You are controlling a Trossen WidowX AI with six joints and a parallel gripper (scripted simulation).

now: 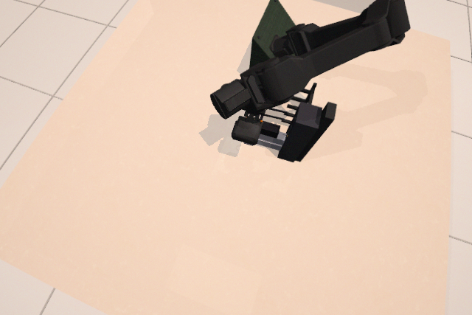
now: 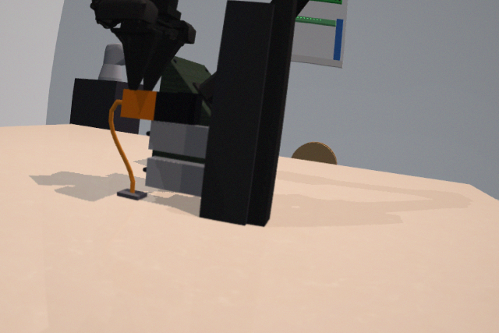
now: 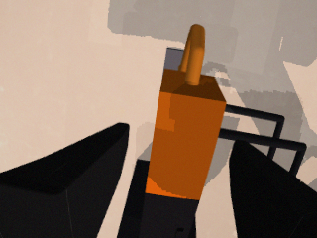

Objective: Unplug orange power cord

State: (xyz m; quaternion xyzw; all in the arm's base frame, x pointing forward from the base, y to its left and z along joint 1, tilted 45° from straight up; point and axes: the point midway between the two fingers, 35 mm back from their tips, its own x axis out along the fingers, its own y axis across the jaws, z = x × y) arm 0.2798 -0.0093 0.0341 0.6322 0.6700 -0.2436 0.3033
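The orange plug (image 2: pixel 138 104) (image 3: pixel 185 139) hangs level above the table, its front end a black block (image 2: pixel 175 108) facing the upright black power strip (image 2: pixel 242 111) (image 1: pixel 304 132). I cannot tell whether it is seated in the socket. Its orange cord (image 2: pixel 121 152) (image 3: pixel 194 54) curves down to a small grey foot (image 2: pixel 132 194) on the table. My gripper (image 2: pixel 140 86) (image 3: pixel 180 142) points down over the plug. Its two fingers stand apart on either side of the plug, with bare gaps showing in the wrist view. In the top view the arm hides most of the plug.
Two grey blocks (image 2: pixel 177 142) sit stacked under the plug against the strip. A dark green board (image 1: pixel 272 21) (image 2: pixel 185 75) leans behind the arm. The peach table (image 1: pixel 114 151) extends to the left and front.
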